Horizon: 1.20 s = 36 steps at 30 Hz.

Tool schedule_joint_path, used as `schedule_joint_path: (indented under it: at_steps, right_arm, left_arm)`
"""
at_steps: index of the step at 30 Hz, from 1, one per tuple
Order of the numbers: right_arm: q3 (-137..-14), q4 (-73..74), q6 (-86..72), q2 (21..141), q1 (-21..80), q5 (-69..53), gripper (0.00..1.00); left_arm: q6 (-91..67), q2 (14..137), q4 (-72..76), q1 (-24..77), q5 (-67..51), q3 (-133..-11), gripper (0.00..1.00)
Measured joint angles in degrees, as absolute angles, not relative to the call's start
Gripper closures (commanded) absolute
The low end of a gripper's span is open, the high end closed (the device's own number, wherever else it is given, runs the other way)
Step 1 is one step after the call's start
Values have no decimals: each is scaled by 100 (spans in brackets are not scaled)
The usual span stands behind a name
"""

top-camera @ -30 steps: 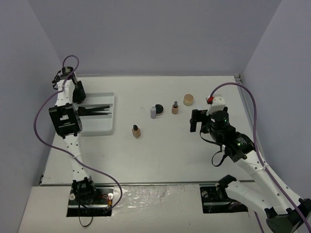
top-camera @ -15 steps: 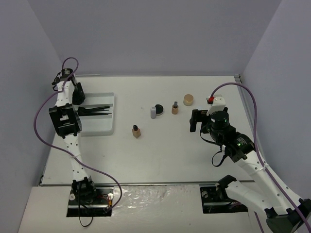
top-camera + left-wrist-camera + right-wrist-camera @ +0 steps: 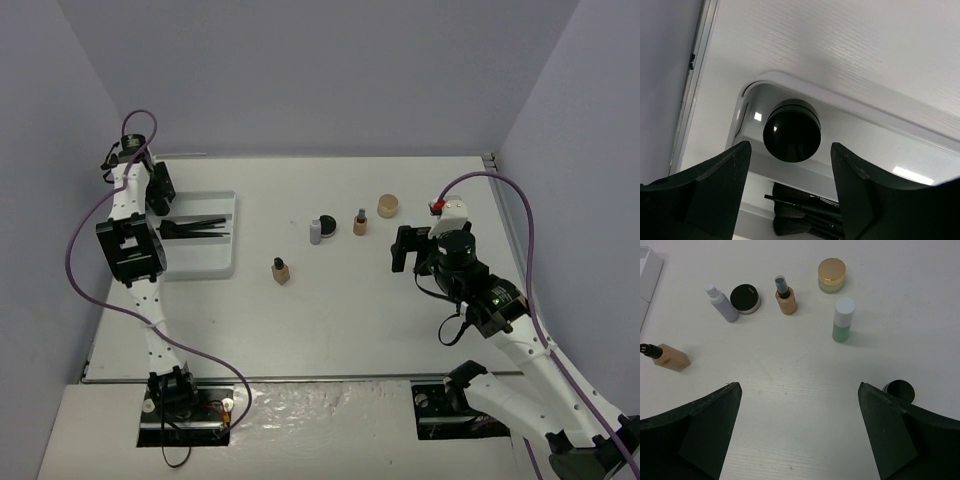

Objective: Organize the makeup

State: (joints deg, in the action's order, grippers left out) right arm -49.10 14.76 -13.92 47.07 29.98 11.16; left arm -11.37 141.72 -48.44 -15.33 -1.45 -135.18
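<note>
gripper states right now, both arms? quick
Left gripper: open, fingers either side of the black pot in the tray, not touching it.
Right gripper: open, holding nothing.

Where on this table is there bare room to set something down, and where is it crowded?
Free: the near table in front of the beige bottle, and the tray on the near side of the brushes. Crowded: the row from the grey bottle to the gold-lidded jar.
</note>
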Motion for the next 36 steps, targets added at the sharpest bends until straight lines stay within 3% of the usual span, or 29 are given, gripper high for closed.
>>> schedule_joint_path:
  at_steps: [8,19,27,36]
  right_arm:
    - [-4928,1690,-2076,4985,2965,1699,0]
    - [-4962,2233,-3226,6356,1725,1775,0]
    - [-4796,2115,-3330,7146,410,1271,3]
    - [-4361,1606,-3598,7720,-158,846,11]
  left_arm:
    - [-1278,13195,-4947,-1470,-208,-13073,25]
    - [-1396,10127,-4833,-364,-591,-11432,4]
    - [-1396,8151,-4792,327,-902,-9819,3]
    - [-1419,6739,-5001,406,-1113,-8686,3]
